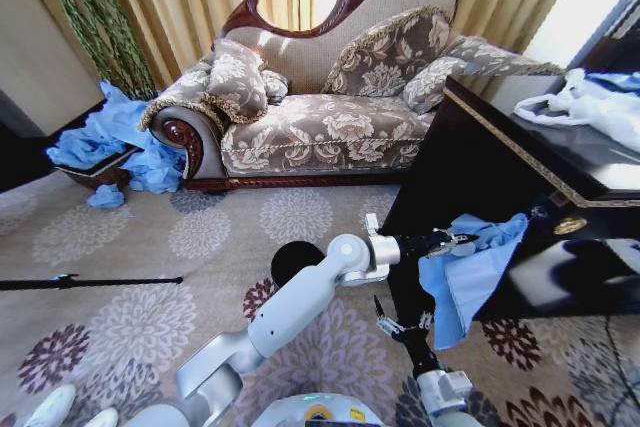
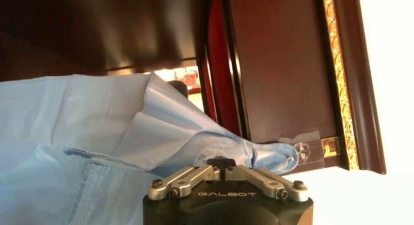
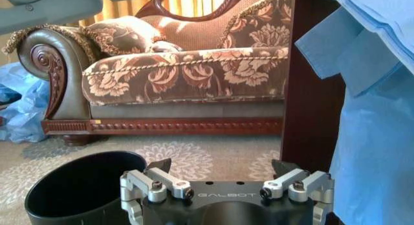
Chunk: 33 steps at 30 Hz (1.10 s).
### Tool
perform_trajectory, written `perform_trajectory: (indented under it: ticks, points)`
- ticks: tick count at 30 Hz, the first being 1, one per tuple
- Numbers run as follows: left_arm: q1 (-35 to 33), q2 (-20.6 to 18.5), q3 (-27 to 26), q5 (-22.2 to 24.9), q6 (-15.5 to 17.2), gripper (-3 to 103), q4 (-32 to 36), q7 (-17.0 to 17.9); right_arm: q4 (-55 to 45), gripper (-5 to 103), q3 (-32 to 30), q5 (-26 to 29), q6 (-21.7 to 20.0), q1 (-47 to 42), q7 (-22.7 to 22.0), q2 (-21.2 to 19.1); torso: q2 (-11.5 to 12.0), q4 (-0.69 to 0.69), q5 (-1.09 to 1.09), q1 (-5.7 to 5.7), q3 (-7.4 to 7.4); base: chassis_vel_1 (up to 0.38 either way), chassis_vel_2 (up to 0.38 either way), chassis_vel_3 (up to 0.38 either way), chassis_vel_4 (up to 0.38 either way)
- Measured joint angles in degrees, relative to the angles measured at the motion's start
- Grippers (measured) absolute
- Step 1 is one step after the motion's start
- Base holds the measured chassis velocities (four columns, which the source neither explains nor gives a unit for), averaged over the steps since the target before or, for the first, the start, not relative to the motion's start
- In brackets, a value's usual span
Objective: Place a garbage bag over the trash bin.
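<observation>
Carpet: one trash bin [image 1: 296, 260]; dark cabinet: one garbage bag [image 1: 470, 272].

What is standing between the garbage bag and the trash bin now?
Nothing visible stands between them. The left gripper is shut at the garbage bag, which hangs on the dark cabinet, and the trash bin stands open on the carpet nearby. The open right gripper hovers low beside the bag, not in the path.

One garbage bag [image 1: 468, 272] hangs at the dark desk [image 1: 520, 187], and one black trash bin [image 1: 296, 259] stands on the carpet. There is one sofa [image 1: 330, 97] with four cushions, two pincers, left [image 1: 452, 243] and right [image 1: 403, 326], and one wicker basket [image 1: 95, 175].
</observation>
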State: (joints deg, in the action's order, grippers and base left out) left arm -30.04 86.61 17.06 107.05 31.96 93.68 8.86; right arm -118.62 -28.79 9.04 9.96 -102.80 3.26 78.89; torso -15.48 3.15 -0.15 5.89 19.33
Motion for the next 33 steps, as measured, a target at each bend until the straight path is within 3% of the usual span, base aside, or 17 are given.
perform_trajectory:
  ticks: [6,11,13,15,16,18,20,24,27,28,33]
  points:
    - [-0.20,-1.70,-0.82,-0.95,0.48,-1,0.60,-0.83,0.54,100,0.14,0.02,-0.01,0.28,0.01,0.26,0.00,0.00,0.00,0.00,0.00,0.000,0.000,0.000,0.000]
    - [-0.68,-2.85,-1.52,-1.39,0.65,10,0.67,-1.21,0.91,100,0.45,0.02,-0.01,0.66,0.01,0.26,0.00,0.00,0.00,0.00,0.00,0.000,0.000,0.000,0.000]
    - [-0.86,-3.26,-1.85,-1.60,1.07,2,0.74,-1.22,0.98,100,0.48,0.03,-0.02,0.73,0.01,0.24,0.00,0.00,0.00,0.00,0.00,0.000,0.000,0.000,0.000]
    - [-0.98,-3.58,-2.00,-1.88,1.34,1,0.75,-1.24,1.07,100,0.50,0.05,-0.03,0.75,0.02,0.23,0.00,0.00,0.00,0.00,0.00,0.000,0.000,0.000,0.000]
    - [-1.09,-3.91,-2.06,-2.12,1.44,6,0.76,-1.27,1.16,100,0.51,0.05,-0.03,0.79,0.03,0.23,0.00,0.00,0.00,0.00,0.00,0.000,0.000,0.000,0.000]
    - [-1.21,-4.20,-2.17,-2.32,1.48,6,0.76,-1.35,1.23,100,0.51,0.05,-0.03,0.83,0.05,0.24,0.00,0.00,0.00,0.00,0.00,0.000,0.000,0.000,0.000]
    - [-1.41,-4.78,-2.52,-2.51,1.54,17,0.77,-1.63,1.37,100,0.59,0.05,-0.03,0.92,0.09,0.33,0.00,-0.01,0.00,0.00,0.00,0.000,0.000,0.000,0.000]
    - [-1.40,-4.70,-2.70,-2.49,1.60,28,0.90,-1.97,1.51,100,0.73,0.05,-0.03,1.04,0.12,0.38,0.00,-0.01,0.00,0.00,0.00,0.000,0.000,0.000,0.000]
    - [-0.40,-3.01,-2.27,-2.25,2.23,44,-0.34,-3.09,1.77,100,0.85,0.03,-0.02,1.27,0.17,0.26,0.00,-0.01,0.00,0.00,0.00,0.000,0.000,0.000,0.000]
    - [-0.40,-3.01,-2.27,-2.25,2.23,44,-0.34,-3.09,1.77,100,0.85,0.03,-0.02,1.27,0.17,0.26,0.00,-0.01,0.00,0.00,0.00,0.000,0.000,0.000,0.000]
    - [1.07,0.76,-0.93,-2.44,3.15,66,-3.89,-4.39,2.00,100,0.79,0.03,-0.02,1.33,0.17,0.31,0.00,0.01,0.02,0.00,0.00,0.000,0.000,0.000,0.000]
